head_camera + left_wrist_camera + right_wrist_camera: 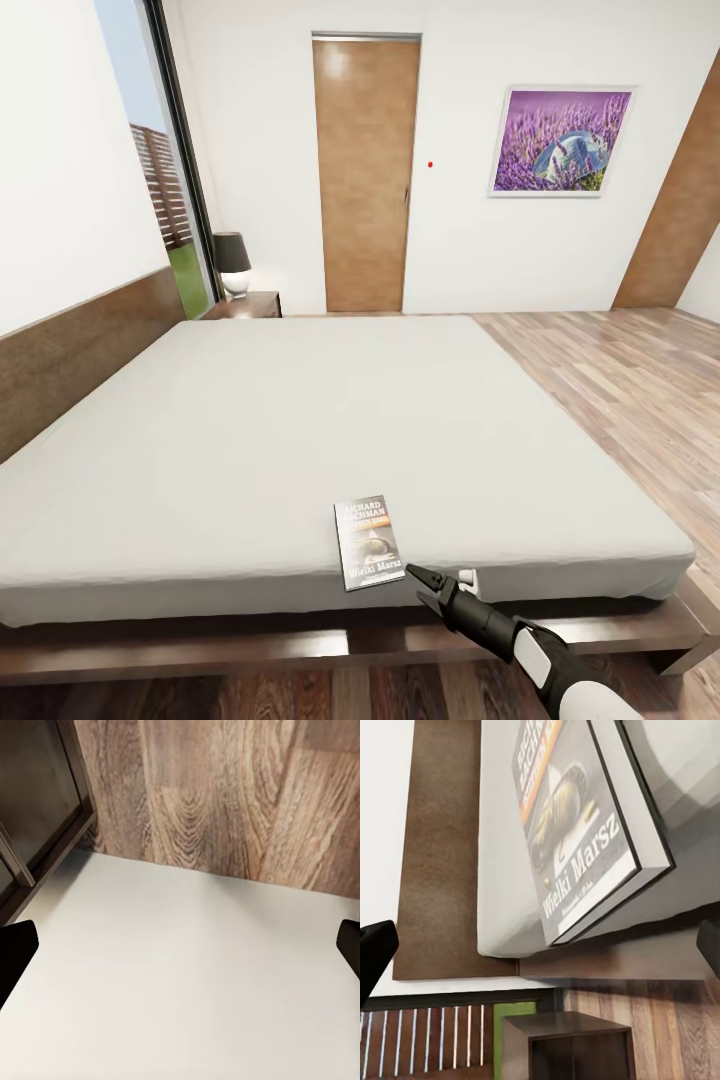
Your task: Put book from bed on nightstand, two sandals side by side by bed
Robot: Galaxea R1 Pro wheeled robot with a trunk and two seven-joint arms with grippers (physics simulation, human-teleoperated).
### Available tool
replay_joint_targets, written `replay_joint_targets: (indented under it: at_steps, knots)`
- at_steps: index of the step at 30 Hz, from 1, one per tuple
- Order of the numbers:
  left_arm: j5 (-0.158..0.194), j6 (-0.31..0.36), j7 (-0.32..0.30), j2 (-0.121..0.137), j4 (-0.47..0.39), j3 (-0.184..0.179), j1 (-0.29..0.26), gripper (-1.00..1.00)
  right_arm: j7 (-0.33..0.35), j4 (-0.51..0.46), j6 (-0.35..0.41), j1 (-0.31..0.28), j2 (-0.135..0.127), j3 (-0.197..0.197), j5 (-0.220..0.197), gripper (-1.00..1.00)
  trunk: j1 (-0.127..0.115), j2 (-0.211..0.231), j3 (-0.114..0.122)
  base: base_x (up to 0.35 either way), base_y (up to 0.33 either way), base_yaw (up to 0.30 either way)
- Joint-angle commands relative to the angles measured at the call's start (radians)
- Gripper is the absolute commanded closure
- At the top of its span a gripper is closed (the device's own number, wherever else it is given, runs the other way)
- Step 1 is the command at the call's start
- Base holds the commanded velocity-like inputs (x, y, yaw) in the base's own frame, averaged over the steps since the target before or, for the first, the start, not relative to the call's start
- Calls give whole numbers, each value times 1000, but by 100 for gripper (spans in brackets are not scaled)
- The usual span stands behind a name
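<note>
The book (368,543) lies flat on the bed's off-white mattress (300,430), at its near edge, cover up with "Wielki Marsz" readable. My right gripper (418,585) is open, just right of the book's near corner and level with the mattress side, not touching it. In the right wrist view the book (577,832) lies ahead of the open right gripper (540,949), one corner slightly past the mattress edge. My left gripper (180,945) is open over a plain white surface (172,982), holding nothing. A nightstand (245,304) stands at the bed's far left corner. The two sandals are out of view.
A dark-shaded lamp (232,262) stands on the nightstand, beside a tall window (160,170). A brown door (365,175) and a lavender picture (560,140) are on the far wall. The dark headboard (80,350) runs along the left. Wood-plank floor (620,380) stretches to the right of the bed.
</note>
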Motion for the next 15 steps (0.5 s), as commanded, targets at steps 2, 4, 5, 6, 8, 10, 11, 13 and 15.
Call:
replay_joint_targets:
  at_steps: [2,4,5,6,8,10,11,13,15]
  knots:
    - [10,7,4,0,-4,-9,1,-100,4,0,10,0,0,0,-7,-100,0,0,-1,0,0,0]
    - [10,7,4,0,-5,-9,1,-100,17,0,10,0,0,0,-8,-100,0,0,-1,0,0,0]
    - [10,7,4,0,-5,-9,1,-100,27,0,10,0,0,0,-8,-100,0,0,-1,0,0,0]
    - [10,7,4,0,-5,-9,1,-100,38,0,10,0,0,0,-8,-100,0,0,-1,0,0,0]
    - [10,7,4,0,-4,-9,1,-100,63,0,10,0,0,0,-8,-100,0,0,-1,0,0,0]
    - [10,7,4,0,-4,-9,1,-100,73,0,11,0,0,0,-8,-100,0,0,-1,0,0,0]
    - [10,7,4,0,-4,-9,1,-100,82,0,11,0,0,0,-8,-100,0,0,-1,0,0,0]
    - [10,7,4,0,-4,-9,1,-100,95,0,12,0,-2,0,-8,-100,8,-14,-7,0,0,0]
    - [10,7,4,0,-4,-9,1,-100,103,0,12,0,-4,0,-9,-100,15,-28,-13,0,0,0]
